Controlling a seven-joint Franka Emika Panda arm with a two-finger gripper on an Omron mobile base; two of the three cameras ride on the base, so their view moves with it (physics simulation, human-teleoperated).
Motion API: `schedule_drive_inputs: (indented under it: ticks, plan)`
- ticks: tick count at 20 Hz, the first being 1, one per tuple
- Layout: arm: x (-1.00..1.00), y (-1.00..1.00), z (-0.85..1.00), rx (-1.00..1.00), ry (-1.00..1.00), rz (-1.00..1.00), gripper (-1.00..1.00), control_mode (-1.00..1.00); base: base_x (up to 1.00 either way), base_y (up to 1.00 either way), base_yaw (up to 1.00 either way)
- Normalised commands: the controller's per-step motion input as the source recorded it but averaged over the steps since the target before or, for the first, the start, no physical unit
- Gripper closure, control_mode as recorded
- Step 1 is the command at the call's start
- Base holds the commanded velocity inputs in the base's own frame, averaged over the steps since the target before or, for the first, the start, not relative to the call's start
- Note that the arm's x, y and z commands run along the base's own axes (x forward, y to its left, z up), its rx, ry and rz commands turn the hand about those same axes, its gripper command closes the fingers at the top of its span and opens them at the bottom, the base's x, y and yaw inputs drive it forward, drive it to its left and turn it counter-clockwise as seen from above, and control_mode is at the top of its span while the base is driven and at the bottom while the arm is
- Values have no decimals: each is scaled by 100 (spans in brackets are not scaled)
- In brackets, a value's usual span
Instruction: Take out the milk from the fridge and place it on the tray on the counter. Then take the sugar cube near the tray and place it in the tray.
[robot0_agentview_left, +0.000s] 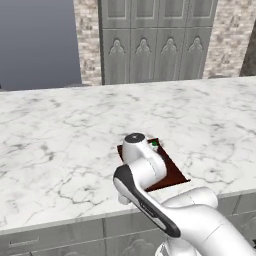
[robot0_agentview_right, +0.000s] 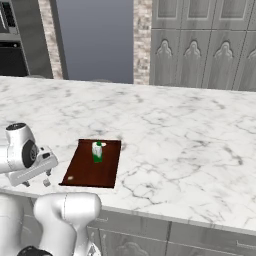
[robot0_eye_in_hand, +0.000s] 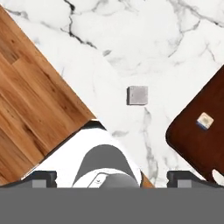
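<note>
Pale grey sugar cube lies on the marble counter just left of the tray, where the milk stands. Probably light and crumbly; pinch opposite flat faces gently. Gripper hovers above, jaws wide and empty.

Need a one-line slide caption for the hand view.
Open gripper hovers above the sugar cube on the counter, beside the tray.
</note>
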Motion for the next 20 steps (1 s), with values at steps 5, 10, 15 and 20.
schedule_drive_inputs:
  ticks: [5, 10, 15, 20]
  plan:
    - [39, 46, -36, 0, 1, 0, -100, -100, 0, 0, 0]
    - [17, 29, -19, 0, 0, 0, -100, -100, 0, 0, 0]
    - [7, 0, -10, 0, 0, 0, -100, -100, 0, 0, 0]
    - [16, -3, -34, 0, 0, 0, -100, -100, 0, 0, 0]
